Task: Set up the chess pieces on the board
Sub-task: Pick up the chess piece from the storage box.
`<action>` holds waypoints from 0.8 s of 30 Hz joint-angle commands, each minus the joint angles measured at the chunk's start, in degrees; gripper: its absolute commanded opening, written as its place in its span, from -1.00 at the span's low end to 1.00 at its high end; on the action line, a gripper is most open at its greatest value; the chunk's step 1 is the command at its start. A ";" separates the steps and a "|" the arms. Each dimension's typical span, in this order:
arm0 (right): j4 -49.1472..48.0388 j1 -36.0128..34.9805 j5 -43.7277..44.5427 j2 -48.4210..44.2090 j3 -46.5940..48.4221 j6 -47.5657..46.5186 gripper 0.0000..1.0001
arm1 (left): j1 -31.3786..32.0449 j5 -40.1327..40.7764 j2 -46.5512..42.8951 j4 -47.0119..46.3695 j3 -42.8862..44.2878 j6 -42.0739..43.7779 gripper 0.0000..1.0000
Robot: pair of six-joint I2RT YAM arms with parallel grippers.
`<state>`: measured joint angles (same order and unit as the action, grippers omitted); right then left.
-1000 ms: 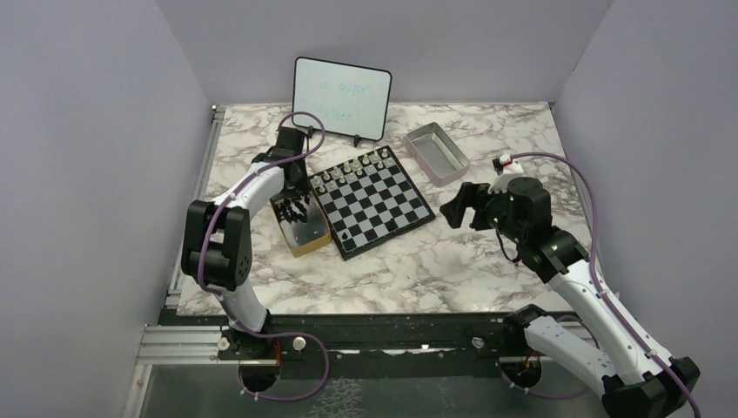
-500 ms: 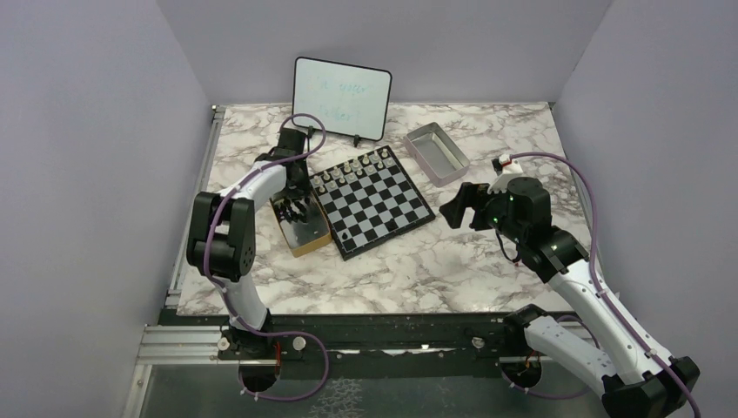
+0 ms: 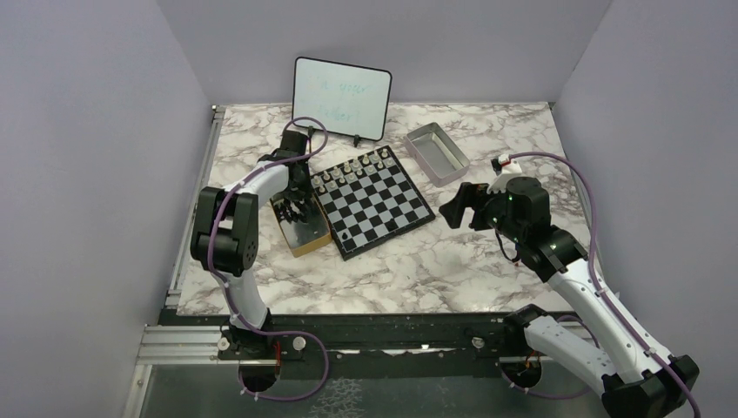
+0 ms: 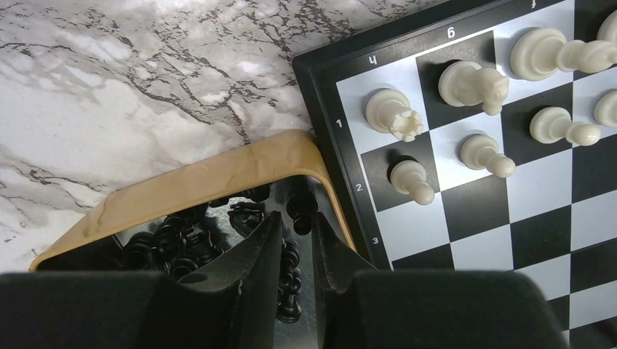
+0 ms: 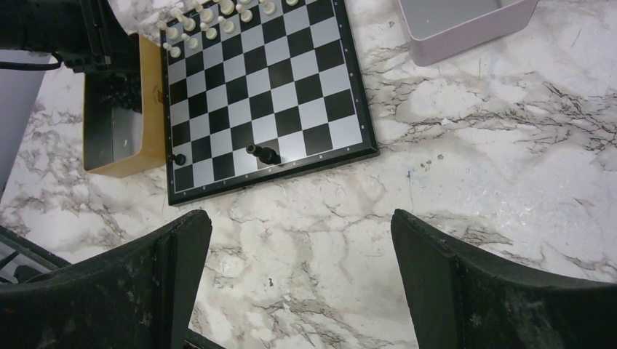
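Note:
The board (image 3: 383, 205) lies mid-table with pale figures (image 3: 352, 167) along its far rows. Two black chess pieces (image 5: 177, 158) (image 5: 262, 154) stand on its near rows. More black chess pieces (image 4: 174, 240) lie heaped in the tan metal box (image 4: 211, 171) against the board's left edge. My left gripper (image 4: 297, 218) hangs over that box, jaws narrowly apart and closing on one black chess piece (image 4: 301, 209) at the fingertips. My right gripper (image 5: 295, 218) hovers wide open above bare marble right of the board (image 5: 262, 94), holding nothing.
A grey metal tray (image 3: 437, 152) sits at the back right, beyond the board's far corner. A small whiteboard (image 3: 341, 97) stands at the back. Purple walls close in the marble table (image 3: 418, 261) on both sides.
The left arm's elbow has shifted slightly right while its gripper stays over the box. The right arm has not moved.

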<state>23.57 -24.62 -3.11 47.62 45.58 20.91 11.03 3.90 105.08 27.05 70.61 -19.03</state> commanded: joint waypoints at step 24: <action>-1.60 0.45 -2.05 -0.49 -1.72 -0.16 0.99 | -1.01 -0.34 -0.49 2.40 2.24 1.97 -0.77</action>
<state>23.16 -24.62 -3.92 47.59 44.71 20.93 10.46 3.84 106.69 27.40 71.53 -17.72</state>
